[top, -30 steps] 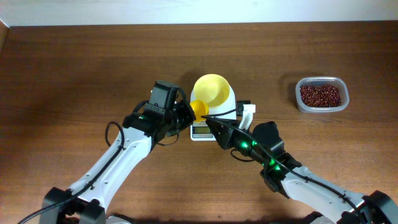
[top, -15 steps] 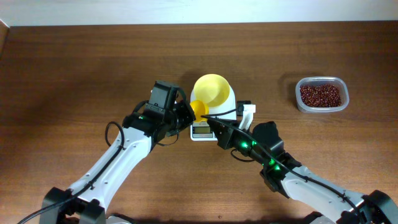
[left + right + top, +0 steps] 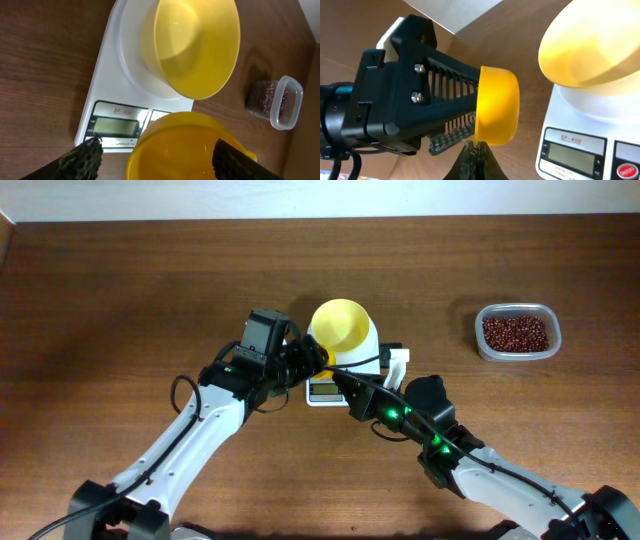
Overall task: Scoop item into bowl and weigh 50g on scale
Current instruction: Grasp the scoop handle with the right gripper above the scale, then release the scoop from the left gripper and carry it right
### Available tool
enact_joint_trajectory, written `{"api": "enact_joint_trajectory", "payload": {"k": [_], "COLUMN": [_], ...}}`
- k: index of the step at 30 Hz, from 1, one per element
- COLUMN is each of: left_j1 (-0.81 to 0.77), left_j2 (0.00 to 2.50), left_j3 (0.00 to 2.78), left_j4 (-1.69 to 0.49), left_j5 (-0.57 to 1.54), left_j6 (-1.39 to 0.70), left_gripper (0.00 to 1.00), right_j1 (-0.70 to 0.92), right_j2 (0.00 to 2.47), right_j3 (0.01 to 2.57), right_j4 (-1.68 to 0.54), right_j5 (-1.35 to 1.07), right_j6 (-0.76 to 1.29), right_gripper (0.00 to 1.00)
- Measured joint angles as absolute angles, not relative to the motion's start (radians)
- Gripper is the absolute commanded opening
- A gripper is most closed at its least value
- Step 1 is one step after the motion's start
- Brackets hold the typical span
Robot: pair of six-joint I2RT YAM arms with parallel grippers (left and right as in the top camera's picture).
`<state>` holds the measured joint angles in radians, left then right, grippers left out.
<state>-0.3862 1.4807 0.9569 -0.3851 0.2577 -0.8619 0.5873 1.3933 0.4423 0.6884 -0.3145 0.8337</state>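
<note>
The pale yellow bowl stands empty on the white scale. Just behind the scale's display, a yellow scoop hangs empty between the two arms. My left gripper is open, with a dark finger on each side of the scoop cup and a gap on the left. My right gripper is shut on the scoop's thin lower edge. The item, red-brown beans, lies in a clear container at the right.
The clear rectangular container sits far right of the scale on the brown wooden table. Both arms meet over the scale, close together. A white wall edge runs along the table's back.
My left gripper's jaws have spread apart and let go of the scoop cup. The right gripper has shut on the scoop. Neither arm nor the bowl has shifted.
</note>
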Motion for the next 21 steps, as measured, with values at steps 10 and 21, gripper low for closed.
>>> {"api": "enact_joint_trajectory", "payload": {"k": [10,21], "left_j1": [-0.383,-0.273], "left_j2": [1.385,1.334], "left_j3": [0.953,0.954], "left_j4": [-0.263,-0.223], "left_j5": [0.22,0.22], "left_j6": [-0.74,-0.722], "left_gripper": [0.99,0.99], "right_j1": [0.574,0.346], "right_j2": [1.388,1.253], "right_j3": [0.458,0.456], "right_j4": [0.794,0.82], "right_j5": [-0.27,-0.549], "right_j6": [0.835,0.883], "right_gripper": [0.04,0.04]}}
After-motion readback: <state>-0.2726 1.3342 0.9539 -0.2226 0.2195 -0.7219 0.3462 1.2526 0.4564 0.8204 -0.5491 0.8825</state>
